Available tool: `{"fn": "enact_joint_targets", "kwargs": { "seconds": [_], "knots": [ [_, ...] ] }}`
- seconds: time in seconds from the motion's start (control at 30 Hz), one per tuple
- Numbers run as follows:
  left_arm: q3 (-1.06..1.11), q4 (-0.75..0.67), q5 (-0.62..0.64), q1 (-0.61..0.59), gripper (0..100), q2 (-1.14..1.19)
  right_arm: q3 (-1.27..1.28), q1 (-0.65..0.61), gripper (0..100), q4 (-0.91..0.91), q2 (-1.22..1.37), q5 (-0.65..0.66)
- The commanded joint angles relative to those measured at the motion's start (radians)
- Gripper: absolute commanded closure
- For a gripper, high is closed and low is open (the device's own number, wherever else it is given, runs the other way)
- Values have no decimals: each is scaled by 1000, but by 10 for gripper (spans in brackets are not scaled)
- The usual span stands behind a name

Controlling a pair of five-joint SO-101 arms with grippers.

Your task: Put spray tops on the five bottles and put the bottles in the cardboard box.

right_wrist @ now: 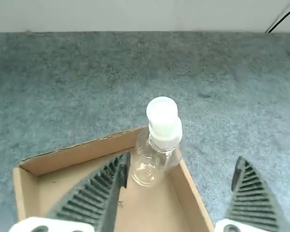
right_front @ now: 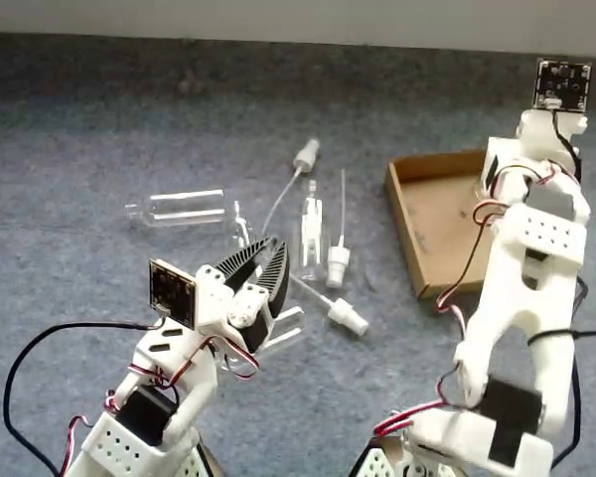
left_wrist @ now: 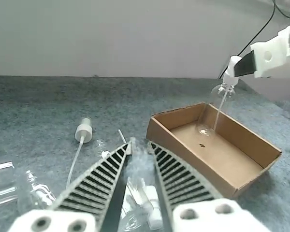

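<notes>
My right gripper (right_wrist: 182, 159) is open wide above the cardboard box (right_wrist: 77, 154). A clear bottle (right_wrist: 152, 162) with a white spray top (right_wrist: 163, 118) stands tilted at the box's far corner between the spread fingers, which do not clamp it. The left wrist view has that bottle (left_wrist: 215, 108) in the box (left_wrist: 208, 162). My left gripper (right_front: 275, 245) sits near the table's middle, shut with no bottle between its black fingers (left_wrist: 96, 181). Part of a clear bottle (right_front: 283, 326) shows below the jaws.
On the grey carpet lie a capless clear bottle (right_front: 179, 209), a small bottle (right_front: 311, 224) and three loose spray tops with tubes (right_front: 306, 154), (right_front: 338, 260), (right_front: 348, 316). The cardboard box (right_front: 427, 214) sits at the right under the right arm.
</notes>
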Motion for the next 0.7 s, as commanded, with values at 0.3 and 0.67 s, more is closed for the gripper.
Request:
{"fn": "enact_joint_targets", "kwargs": {
  "seconds": [0.3, 0.67],
  "knots": [
    [4, -26, -95, -214, 994, -12, -65, -326, 723, 390, -424, 3],
    [18, 155, -196, -349, 994, -12, -71, -611, 832, 495, -412, 3]
  ]
}}
